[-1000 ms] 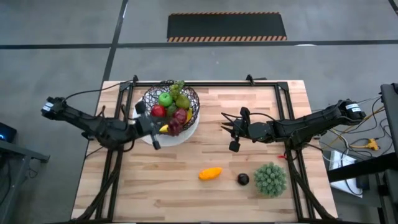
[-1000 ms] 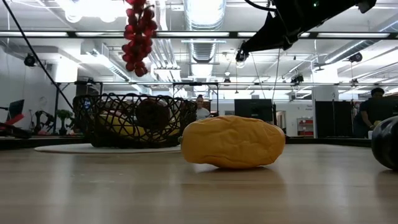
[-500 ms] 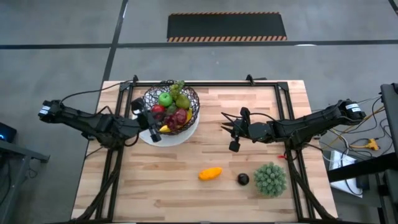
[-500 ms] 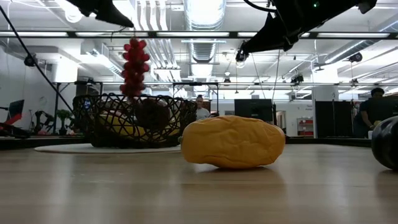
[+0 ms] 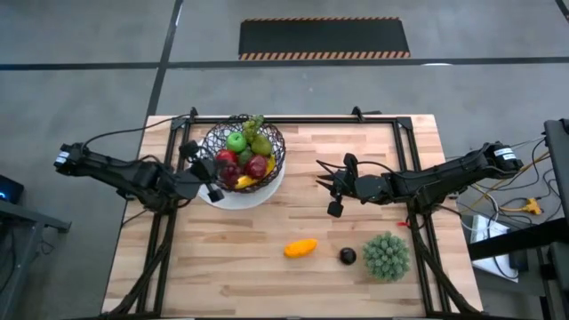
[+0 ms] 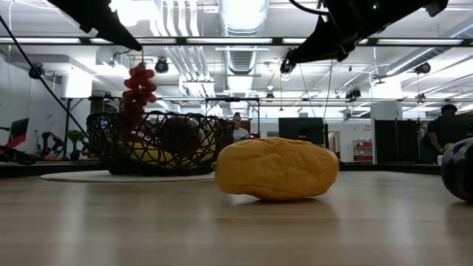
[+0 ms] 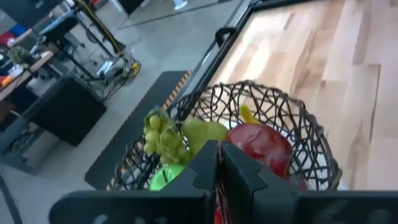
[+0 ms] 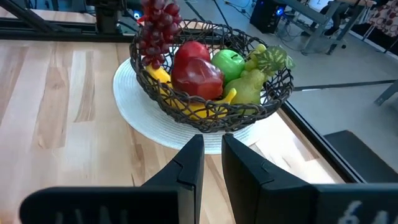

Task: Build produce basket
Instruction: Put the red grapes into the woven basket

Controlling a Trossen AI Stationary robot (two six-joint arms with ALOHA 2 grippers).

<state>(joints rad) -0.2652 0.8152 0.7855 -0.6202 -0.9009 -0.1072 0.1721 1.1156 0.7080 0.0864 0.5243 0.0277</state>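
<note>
At the left edge of the table (image 5: 267,276), the left gripper (image 5: 205,169) hangs above the rim of the basket (image 5: 276,142), its fingers pinched together on the stem of a bunch of red grapes (image 6: 136,94). The bunch dangles over the basket's near-left rim, its lower berries level with the wire. The basket sits on a white plate (image 5: 267,191) and holds a green apple (image 5: 236,140), a pear (image 5: 260,145), green grapes (image 5: 253,124), red fruits (image 5: 258,166) and a banana (image 5: 245,181). Toward the middle of the table, near the front edge, lies an orange piece (image 5: 300,248), then a dark plum (image 5: 347,257) and just beside it a spiky green ball (image 5: 387,256). The right gripper (image 5: 333,190) waits over the table's right half, well apart from the basket, fingers close together around nothing.
</note>
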